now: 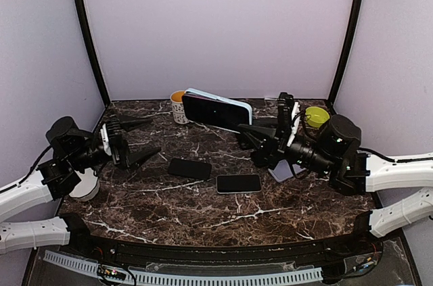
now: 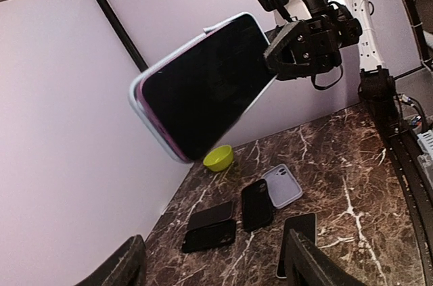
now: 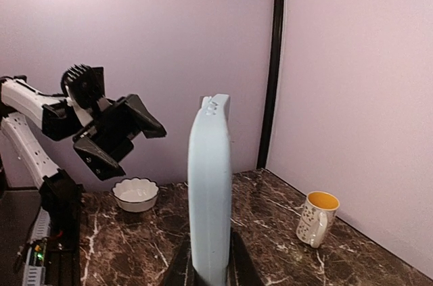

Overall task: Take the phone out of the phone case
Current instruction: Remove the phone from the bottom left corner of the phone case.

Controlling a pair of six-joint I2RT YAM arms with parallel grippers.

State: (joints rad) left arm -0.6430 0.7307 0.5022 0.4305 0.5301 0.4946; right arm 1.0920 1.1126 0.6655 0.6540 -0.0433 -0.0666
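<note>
A phone (image 1: 215, 113) with a dark screen sits in a light blue phone case (image 1: 245, 107), held up in the air over the back of the table. My right gripper (image 1: 247, 130) is shut on its right end. In the left wrist view the cased phone (image 2: 203, 86) hangs tilted, screen toward the camera, with the right gripper (image 2: 281, 53) on its far end. The right wrist view shows the case (image 3: 210, 191) edge-on between my right fingers (image 3: 177, 269). My left gripper (image 1: 143, 139) stands open to the left of the phone, apart from it, holding nothing.
On the marble table lie a black case (image 1: 190, 168), a bare phone (image 1: 238, 183) and a lilac case (image 1: 284, 171). A spotted mug (image 1: 178, 106) stands at the back, a green bowl (image 1: 316, 116) at back right, a white bowl (image 1: 84, 186) at left.
</note>
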